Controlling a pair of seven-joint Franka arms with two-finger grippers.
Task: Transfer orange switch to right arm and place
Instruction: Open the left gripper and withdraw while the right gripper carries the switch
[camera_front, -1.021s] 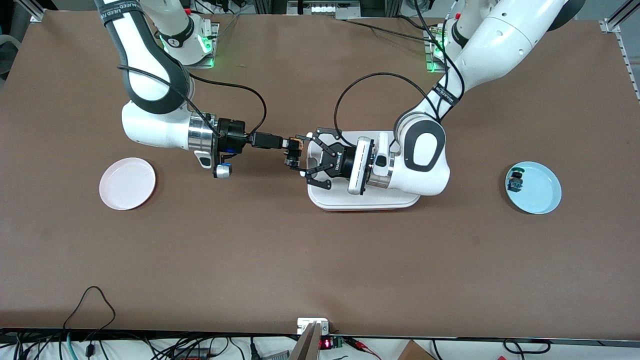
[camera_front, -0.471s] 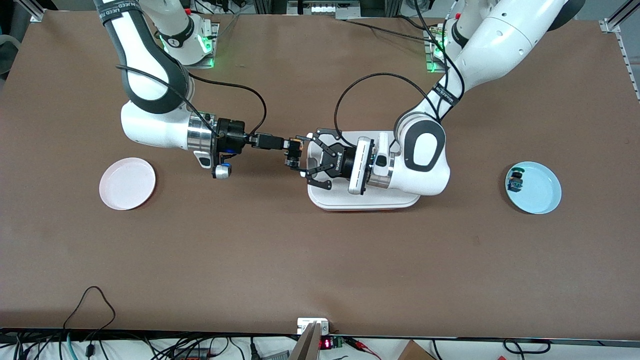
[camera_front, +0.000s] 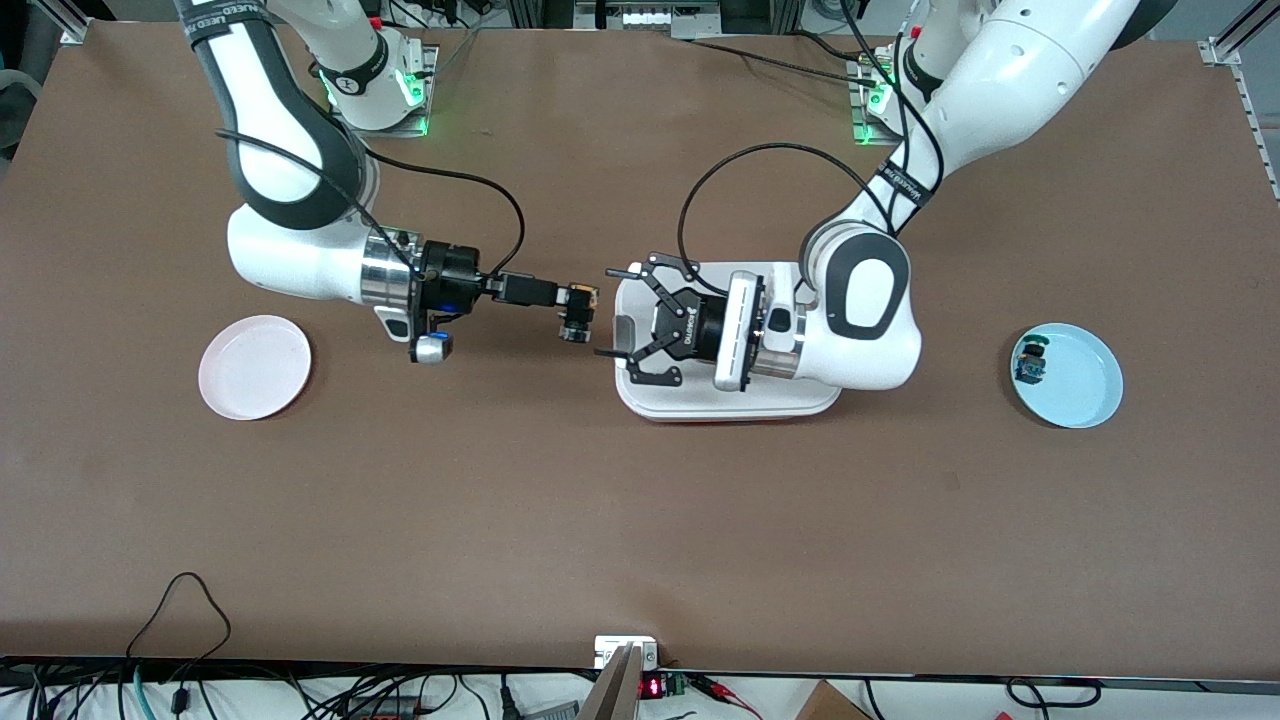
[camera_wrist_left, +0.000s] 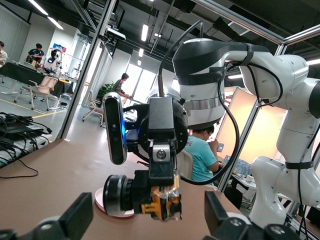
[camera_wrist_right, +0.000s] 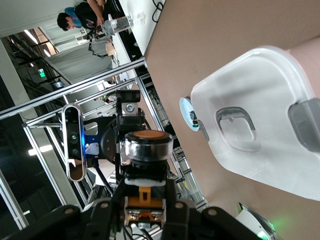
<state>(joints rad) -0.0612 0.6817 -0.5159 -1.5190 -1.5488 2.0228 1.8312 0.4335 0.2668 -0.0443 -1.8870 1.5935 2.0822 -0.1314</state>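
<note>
- Now the right gripper (camera_front: 572, 308) holds the orange switch (camera_front: 578, 311) tight between its two slim black fingers, up in the air over the bare brown bench (camera_front: 640, 520).
- The switch is a tiny black block with a bit of orange on it. In the left wrist view the orange switch (camera_wrist_left: 161, 201) sits just under the right gripper (camera_wrist_left: 161, 172), with a round black knob sticking out beside it.
- In the right wrist view the orange switch (camera_wrist_right: 144, 197) is pinched between the right gripper's fingers (camera_wrist_right: 102, 216), one on each side.
- The left gripper (camera_front: 625, 318) is open wide. Its black fingers are spread apart and hold nothing. It hangs over the edge of the white tray (camera_front: 800, 402), the edge toward the right arm's end of the bench.
- There is a small gap between the left gripper and the switch. They do not touch.
- The white tray lies flat in the middle of the bench, and the left arm's big white wrist covers most of it.
- A pink plate (camera_front: 255, 366) sits on the bench toward the right arm's end. It is nearer to the front camera than the right gripper's wrist.
- A light blue plate (camera_front: 1080, 385) sits toward the left arm's end. A tiny part with blue and green bits (camera_front: 1030, 366) lies in it, close to its rim.
</note>
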